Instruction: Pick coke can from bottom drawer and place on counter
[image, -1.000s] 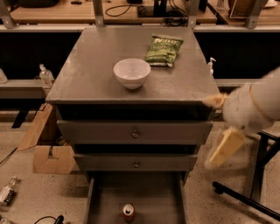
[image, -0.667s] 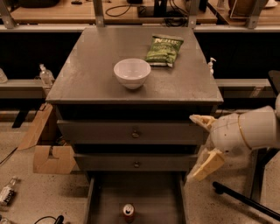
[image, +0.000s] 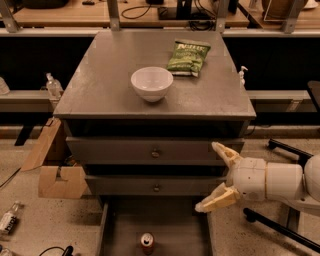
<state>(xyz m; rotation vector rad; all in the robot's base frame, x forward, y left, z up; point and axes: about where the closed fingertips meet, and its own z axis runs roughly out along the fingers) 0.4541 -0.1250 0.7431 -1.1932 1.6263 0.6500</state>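
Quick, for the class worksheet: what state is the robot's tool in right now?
Tool: open, holding nothing, at the cabinet's right front, above the open bottom drawer where the coke can sits.

End effector (image: 207, 177), fingers spread, hangs at 4 o'clock of the desk (image: 100, 90), over the open drawer (image: 175, 225) at its right wall. Drawer floor around the can (image: 147, 242) is free. On the desk, bowl (image: 152, 83) centre, bag (image: 188, 57) at 1 o'clock; front corners free.

Red coke can (image: 146, 242), grey bottom drawer (image: 175, 225), grey counter (image: 105, 85), white bowl (image: 152, 83), green chip bag (image: 188, 57), cream gripper (image: 207, 176) above that drawer.
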